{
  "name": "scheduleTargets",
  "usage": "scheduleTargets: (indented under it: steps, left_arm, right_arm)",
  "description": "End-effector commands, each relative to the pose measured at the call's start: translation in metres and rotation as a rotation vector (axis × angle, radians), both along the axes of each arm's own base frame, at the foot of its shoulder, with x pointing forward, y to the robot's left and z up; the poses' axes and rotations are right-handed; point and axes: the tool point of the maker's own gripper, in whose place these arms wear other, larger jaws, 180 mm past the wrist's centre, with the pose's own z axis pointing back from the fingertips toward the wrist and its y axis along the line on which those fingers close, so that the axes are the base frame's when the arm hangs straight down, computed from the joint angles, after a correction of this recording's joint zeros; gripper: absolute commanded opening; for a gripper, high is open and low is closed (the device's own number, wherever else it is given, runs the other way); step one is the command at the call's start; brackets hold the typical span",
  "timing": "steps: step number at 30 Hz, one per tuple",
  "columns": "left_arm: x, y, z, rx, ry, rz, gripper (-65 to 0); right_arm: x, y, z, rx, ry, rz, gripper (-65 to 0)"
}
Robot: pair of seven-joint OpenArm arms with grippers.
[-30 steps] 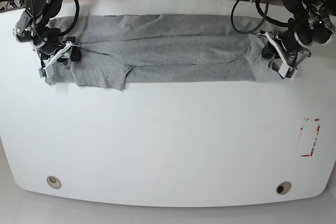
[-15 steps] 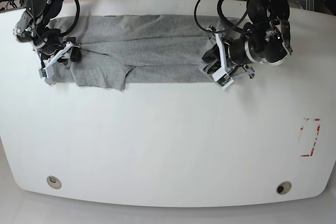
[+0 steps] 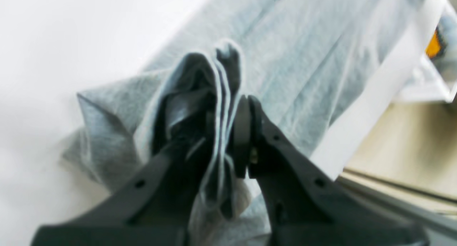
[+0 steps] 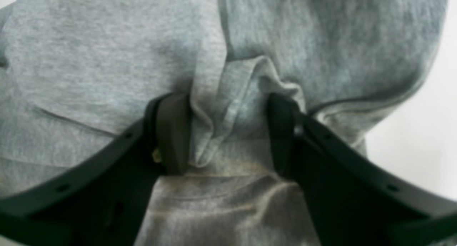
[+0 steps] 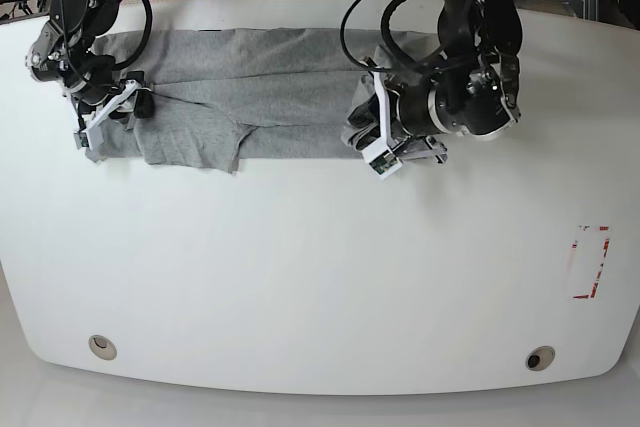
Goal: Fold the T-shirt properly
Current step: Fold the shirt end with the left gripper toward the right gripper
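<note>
T-shirt [image 5: 260, 92] is laid as a long band across the table's [image 5: 300, 277] far half, long axis side to side. Hem end is pinched tight by left gripper [image 5: 372, 137], lifted near band's middle. Far sleeve end is straddled by right gripper [image 5: 112, 112], jaws half-spread with a fabric ridge between them; grip can't be confirmed. Fold runs along the long axis toward it.

Both arms [image 5: 470, 37] are matte black, built of rounded cylindrical segments with loose black cables looping beside them. Each gripper [image 4: 228, 131] has curved black plastic fingers [image 3: 282, 160] with small round holes; white brackets [image 5: 105, 112] sit at the wrists.
</note>
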Motion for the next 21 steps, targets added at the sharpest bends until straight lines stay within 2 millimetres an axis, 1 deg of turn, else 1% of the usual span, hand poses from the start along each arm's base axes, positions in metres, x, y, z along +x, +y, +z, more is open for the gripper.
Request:
scheduleTargets:
  steps: [1, 3, 5, 7, 11, 13, 14, 15, 18, 19, 21]
  left_arm:
    - [0.003, -0.015, 0.013, -0.041, -0.044, -0.034, -62.2]
    - [0.002, -0.020, 0.014, -0.041, -0.048, -0.052, -57.1]
    - [0.005, -0.024, 0.019, -0.044, -0.062, -0.064, -51.5]
    - [0.006, -0.036, 0.025, -0.072, -0.072, -0.076, -47.5]
    - [0.001, -0.066, 0.038, -0.127, -0.085, -0.125, -37.5]
    - [0.006, -0.078, 0.051, -0.127, -0.131, -0.180, -31.1]
    - [0.008, -0.081, 0.056, -0.125, -0.149, -0.195, -28.9]
    - [0.009, -0.086, 0.061, -0.130, -0.156, -0.203, -27.2]
    - [0.007, -0.092, 0.070, -0.150, -0.180, -0.230, -27.1]
    - [0.007, -0.091, 0.074, -0.153, -0.195, -0.226, -27.1]
    - [0.009, -0.085, 0.076, -0.145, -0.206, -0.201, -27.1]
  right_arm:
    - [-0.011, -0.007, -0.006, -0.034, 0.066, -0.002, -31.4]
    - [-0.011, -0.007, -0.006, -0.034, 0.066, 0.000, -31.4]
    - [-0.011, -0.007, -0.006, -0.034, 0.066, 0.000, -31.4]
    - [-0.011, -0.007, -0.006, -0.035, 0.065, 0.000, -31.4]
    - [-0.011, -0.007, -0.006, -0.035, 0.065, -0.001, -31.4]
    - [-0.011, -0.007, -0.006, -0.035, 0.065, -0.001, -31.4]
    - [-0.011, -0.007, -0.006, -0.035, 0.065, -0.001, -31.4]
    - [-0.011, -0.007, -0.006, -0.035, 0.065, 0.000, -31.4]
    - [-0.012, -0.007, -0.007, -0.035, 0.069, 0.001, -31.4]
    - [-0.013, -0.007, -0.007, -0.035, 0.071, -0.001, -31.4]
    - [-0.013, -0.007, -0.007, -0.035, 0.071, -0.001, -31.4]
